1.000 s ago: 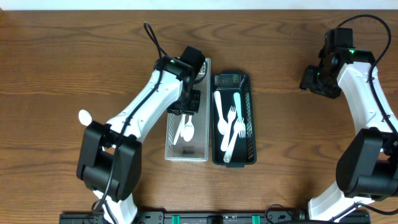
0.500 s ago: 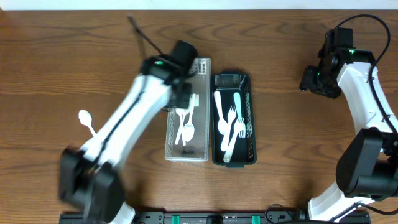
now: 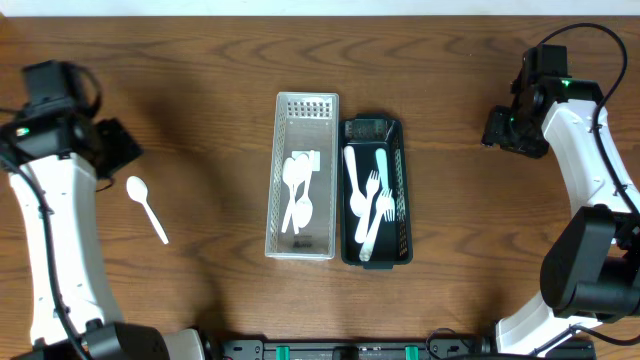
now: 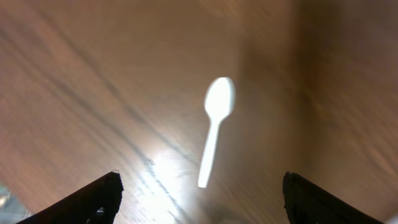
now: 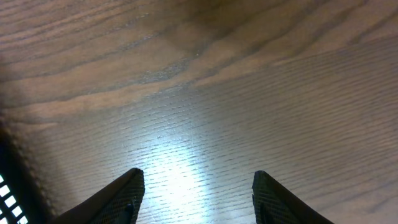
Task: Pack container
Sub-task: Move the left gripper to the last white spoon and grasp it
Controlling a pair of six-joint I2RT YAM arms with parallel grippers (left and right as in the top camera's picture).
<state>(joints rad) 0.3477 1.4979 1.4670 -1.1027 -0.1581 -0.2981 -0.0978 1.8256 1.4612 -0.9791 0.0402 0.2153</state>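
My left wrist view is smeared: the spoon [image 4: 214, 134] reads soft, and the left gripper [image 4: 199, 186] shows only two dark tips, cut by the lower edge. From overhead the right gripper [image 3: 507, 131] is a dark lump, its jaws unreadable. The cutlery [image 3: 371, 181] in the black tray [image 3: 405, 200] overlaps; I cannot count it.

Bright, even light — glare on table [image 4: 163, 169], left wrist view blurred.

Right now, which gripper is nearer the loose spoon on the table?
Left. Left gripper is just beside the spoon; right gripper is far across, beyond the black tray.
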